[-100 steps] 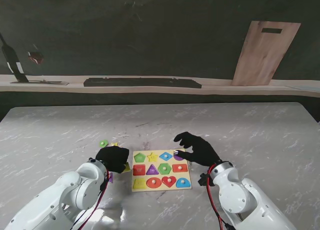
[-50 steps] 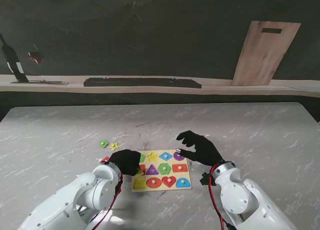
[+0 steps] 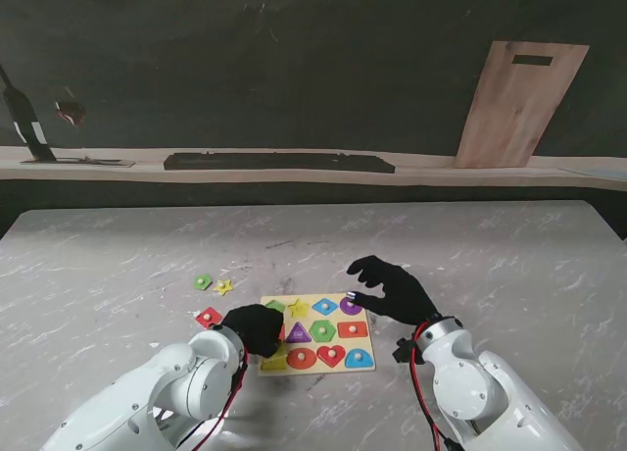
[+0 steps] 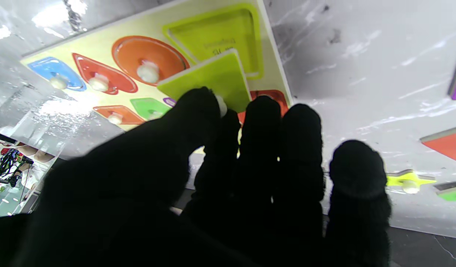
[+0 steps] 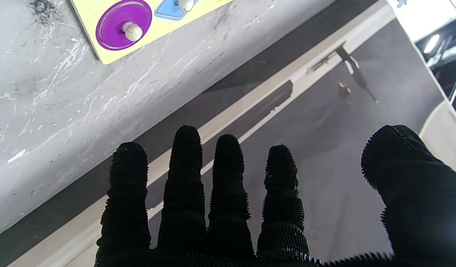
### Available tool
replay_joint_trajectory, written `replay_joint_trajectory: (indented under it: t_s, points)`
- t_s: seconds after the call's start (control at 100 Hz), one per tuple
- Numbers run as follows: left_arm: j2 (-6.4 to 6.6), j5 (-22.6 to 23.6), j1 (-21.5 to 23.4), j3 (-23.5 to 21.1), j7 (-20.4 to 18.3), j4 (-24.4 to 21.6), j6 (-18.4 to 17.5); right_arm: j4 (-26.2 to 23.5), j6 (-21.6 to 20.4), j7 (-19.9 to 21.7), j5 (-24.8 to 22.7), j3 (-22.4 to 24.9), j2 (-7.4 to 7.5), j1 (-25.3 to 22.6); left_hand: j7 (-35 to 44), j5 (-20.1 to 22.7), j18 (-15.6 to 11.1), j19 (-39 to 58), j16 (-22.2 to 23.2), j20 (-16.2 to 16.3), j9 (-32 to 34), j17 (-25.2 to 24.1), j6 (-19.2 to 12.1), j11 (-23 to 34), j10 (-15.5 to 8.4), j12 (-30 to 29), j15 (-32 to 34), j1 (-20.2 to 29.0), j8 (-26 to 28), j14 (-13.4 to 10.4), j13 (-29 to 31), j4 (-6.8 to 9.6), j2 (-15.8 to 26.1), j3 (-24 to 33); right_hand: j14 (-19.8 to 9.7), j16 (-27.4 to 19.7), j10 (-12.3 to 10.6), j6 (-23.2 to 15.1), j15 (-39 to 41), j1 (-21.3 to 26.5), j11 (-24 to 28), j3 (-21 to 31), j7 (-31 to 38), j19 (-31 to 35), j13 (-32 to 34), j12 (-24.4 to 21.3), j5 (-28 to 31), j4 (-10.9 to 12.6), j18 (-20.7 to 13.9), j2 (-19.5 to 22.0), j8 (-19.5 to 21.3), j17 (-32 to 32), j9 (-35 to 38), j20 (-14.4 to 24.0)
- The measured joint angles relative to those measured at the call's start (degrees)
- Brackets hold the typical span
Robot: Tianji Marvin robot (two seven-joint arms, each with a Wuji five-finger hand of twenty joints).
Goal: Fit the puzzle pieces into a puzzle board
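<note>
Lime-green piece (image 4: 209, 79) pinched in left hand (image 3: 257, 328) over puzzle board (image 3: 364, 300); right hand (image 3: 390, 289) spread, holding nothing.

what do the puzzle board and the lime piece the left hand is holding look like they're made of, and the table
Puzzle board: likely painted wood, pale matte face with cut recesses. Lime piece in the left hand: probably the same, a pale unpainted edge under glossy paint. Table: grey-white veined marble look, shiny with glare; real stone or laminate is unclear.

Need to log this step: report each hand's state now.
Left hand: shut on the yellow-green piece, over the puzzle board.
Right hand: open, holding nothing.
</note>
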Motion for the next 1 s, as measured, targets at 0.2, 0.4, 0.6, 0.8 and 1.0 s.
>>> replay_joint_trajectory:
  t_s: [0.2, 0.4, 0.6, 0.8, 1.0]
  points:
    - [0.09, 0.20, 0.34, 0.62, 0.02, -0.06, 0.70, -0.02, -0.01, -0.07, -0.08, 0.02, 0.00, -0.04, 0.00, 0.00, 0.00, 0.00, 0.00, 0.01, 0.00, -0.10, 0.01, 0.01, 0.02, 0.21, 0.00, 0.00, 0.52, 0.03, 0.00, 0.00, 0.00, 0.00, 0.00, 0.00, 0.00, 0.00, 0.00, 0.00, 0.00, -0.01, 0.00, 0.00, 0.00, 0.00, 0.00, 0.00, 0.00, 0.00, 0.00, 0.00, 0.00, 0.00]
    - [0.05, -0.05, 0.36, 0.87, 0.28, 0.35, 1.08, -0.02, -0.01, -0.09, -0.16, 0.02, 0.00, -0.04, 0.00, -0.01, 0.00, 0.00, 0.00, 0.03, 0.00, -0.23, 0.01, 0.01, 0.04, 0.22, 0.00, 0.00, 0.54, 0.06, 0.00, 0.00, 0.07, 0.00, 0.00, 0.00, 0.00, 0.00, 0.00, 0.00, 0.00, -0.01, 0.00, 0.00, 0.00, 0.00, 0.00, 0.00, 0.00, 0.00, 0.00, 0.00, 0.00, 0.00]
    - [0.05, -0.39, 0.42, 0.90, 0.26, 0.38, 1.10, -0.01, 0.00, -0.17, -0.22, 0.00, 0.00, -0.02, 0.00, -0.01, 0.00, 0.00, 0.00, 0.07, 0.00, -0.52, 0.01, 0.01, 0.05, 0.36, 0.00, 0.00, 0.61, 0.08, -0.01, 0.00, 0.09, 0.00, 0.00, 0.00, 0.00, 0.00, 0.00, 0.00, 0.00, -0.26, 0.00, 0.00, 0.00, 0.00, 0.00, 0.00, 0.00, 0.00, 0.00, 0.00, 0.00, 0.00]
    - [0.05, -0.77, 0.35, 1.20, 0.46, 0.69, 1.06, -0.01, 0.00, -0.22, -0.27, 0.00, 0.00, -0.02, 0.00, -0.02, 0.00, 0.00, 0.00, 0.12, 0.00, -0.73, 0.01, 0.00, 0.11, 0.45, 0.00, 0.00, 0.63, 0.13, -0.02, 0.00, 0.11, 0.00, 0.00, 0.00, 0.00, 0.00, 0.00, 0.00, 0.00, -0.55, 0.00, 0.00, 0.00, 0.00, 0.00, 0.00, 0.00, 0.01, 0.00, 0.00, 0.00, 0.00]
    - [0.04, -0.80, 0.26, 1.49, 0.44, 0.88, 1.17, 0.01, 0.02, -0.22, -0.28, -0.03, 0.00, 0.01, 0.00, -0.04, 0.00, 0.00, 0.00, 0.14, 0.00, -0.94, 0.08, 0.01, 0.16, 0.47, 0.00, 0.00, 0.63, 0.16, -0.04, 0.00, 0.56, 0.00, 0.00, 0.00, 0.00, 0.00, 0.00, 0.00, 0.00, -0.55, -0.01, 0.00, 0.00, 0.00, 0.00, 0.00, 0.00, 0.01, 0.00, 0.00, 0.00, 0.00]
